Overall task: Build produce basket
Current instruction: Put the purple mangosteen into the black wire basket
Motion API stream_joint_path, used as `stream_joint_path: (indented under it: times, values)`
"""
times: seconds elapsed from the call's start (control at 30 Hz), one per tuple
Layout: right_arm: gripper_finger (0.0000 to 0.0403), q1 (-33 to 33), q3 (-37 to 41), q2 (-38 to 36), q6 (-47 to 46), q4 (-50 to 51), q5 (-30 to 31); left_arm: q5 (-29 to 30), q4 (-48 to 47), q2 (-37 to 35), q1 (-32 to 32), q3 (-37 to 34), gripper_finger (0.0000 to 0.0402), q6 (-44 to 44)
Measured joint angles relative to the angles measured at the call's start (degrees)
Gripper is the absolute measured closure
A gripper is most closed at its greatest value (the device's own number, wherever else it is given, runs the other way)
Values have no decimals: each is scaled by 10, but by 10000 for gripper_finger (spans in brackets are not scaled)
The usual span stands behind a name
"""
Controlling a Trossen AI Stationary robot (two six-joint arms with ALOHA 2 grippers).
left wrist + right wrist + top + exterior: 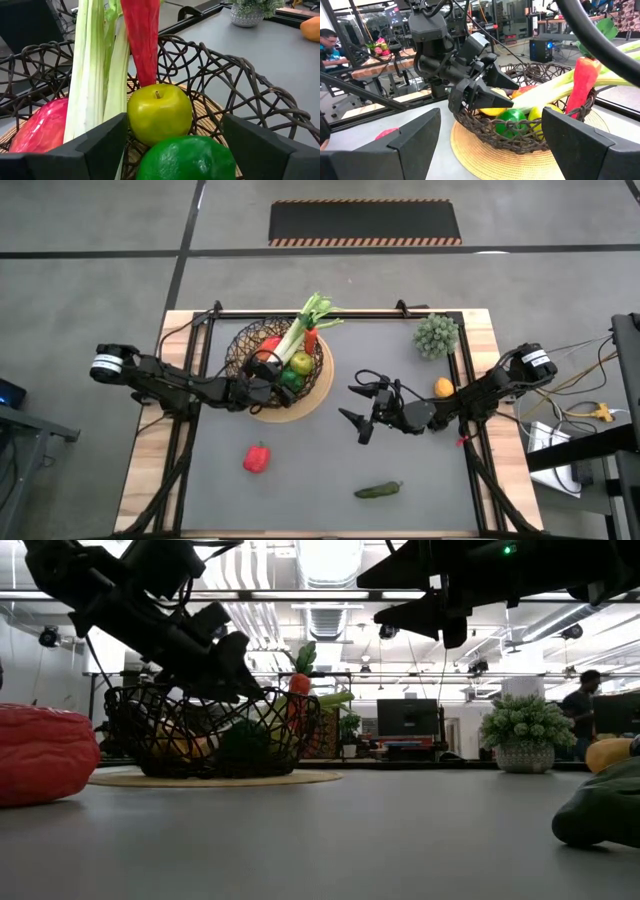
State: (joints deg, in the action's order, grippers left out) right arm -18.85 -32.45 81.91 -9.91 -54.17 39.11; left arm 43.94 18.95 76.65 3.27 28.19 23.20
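A red toy pepper (257,457) lay on the grey table (300,490) toward its left. The left gripper (272,375) hung over the round dark brown wire basket (240,345), fingers spread around nothing, above a green lime (187,158) and a yellow-green apple (159,113); a long white-green leek (300,330) leaned inside. The right gripper (362,408) hovered mid-table, fingers spread and empty. A dark cucumber (378,491) lay nearer the front, an orange-yellow fruit (443,387) at the right edge.
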Motion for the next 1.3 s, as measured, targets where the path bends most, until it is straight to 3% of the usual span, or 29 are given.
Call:
stream_joint_path:
  times: [0.27,0.57,0.9,1.07,1.3]
  values:
    - [76,0,0,0,-13,3,0,-12,-1,-36,2,3,95,-27]
    - [76,0,0,-10,-53,5,-2,-138,3,-145,7,3,94,-108]
    - [76,0,-1,-48,-106,56,-16,-167,2,-241,41,3,94,-178]
    - [76,0,-37,-73,-174,201,-47,-169,3,-252,43,2,94,-182]
    - [76,0,-165,-81,-343,585,-139,-169,18,-250,43,3,94,-212]
